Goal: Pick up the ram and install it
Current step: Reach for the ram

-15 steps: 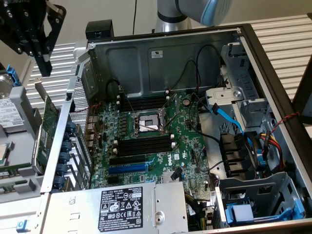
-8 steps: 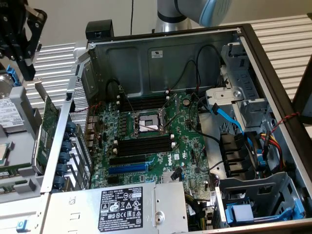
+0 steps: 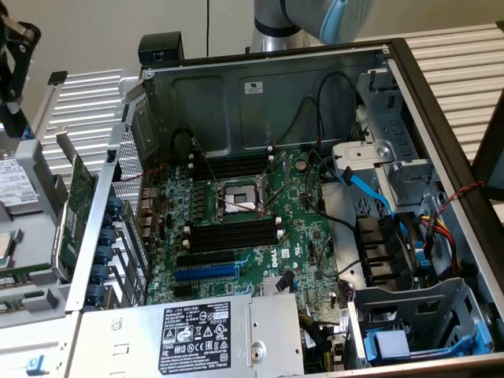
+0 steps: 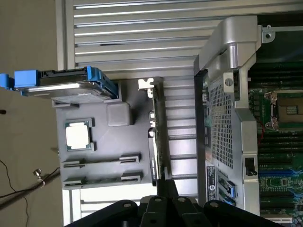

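You're hovering the pincer point(image 4: 166, 187), closed and empty, above the parts tray point(image 4: 102, 137); the ram point(image 4: 100, 180) is sitting there edge-up, at the exterior view's left of the case point(image 4: 227, 56) (long axis pointing caseward).

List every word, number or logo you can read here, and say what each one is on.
"DELL" (probably): heads the black label on the silver power supply; the rest of its print is too small to read.
White sticker on the case's back wall: too small to read.
Hard drive label at the exterior view's left: blurred.
Dark sticker on the rear panel: unreadable.
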Controlling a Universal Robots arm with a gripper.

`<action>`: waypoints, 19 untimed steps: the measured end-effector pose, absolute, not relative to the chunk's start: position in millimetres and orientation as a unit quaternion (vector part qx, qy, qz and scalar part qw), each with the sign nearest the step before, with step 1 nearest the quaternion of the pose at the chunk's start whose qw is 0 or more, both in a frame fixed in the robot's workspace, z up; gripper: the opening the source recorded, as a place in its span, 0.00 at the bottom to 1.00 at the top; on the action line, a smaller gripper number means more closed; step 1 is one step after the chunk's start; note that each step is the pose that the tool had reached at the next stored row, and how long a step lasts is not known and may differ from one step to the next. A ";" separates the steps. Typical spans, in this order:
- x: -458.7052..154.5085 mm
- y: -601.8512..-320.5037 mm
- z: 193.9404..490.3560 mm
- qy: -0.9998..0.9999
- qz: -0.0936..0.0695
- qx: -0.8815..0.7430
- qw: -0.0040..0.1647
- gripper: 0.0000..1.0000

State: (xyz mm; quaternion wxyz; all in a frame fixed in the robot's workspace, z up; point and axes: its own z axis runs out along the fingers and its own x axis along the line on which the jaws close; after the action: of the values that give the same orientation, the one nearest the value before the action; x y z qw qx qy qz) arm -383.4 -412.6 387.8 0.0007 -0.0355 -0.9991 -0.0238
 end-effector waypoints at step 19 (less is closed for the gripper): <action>-462.8 -417.1 385.7 -0.999 -0.024 -0.036 0.002 0.11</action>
State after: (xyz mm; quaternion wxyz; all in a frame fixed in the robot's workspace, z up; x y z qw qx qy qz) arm -462.8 -417.1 385.7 0.0017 -0.0356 -0.9991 -0.0238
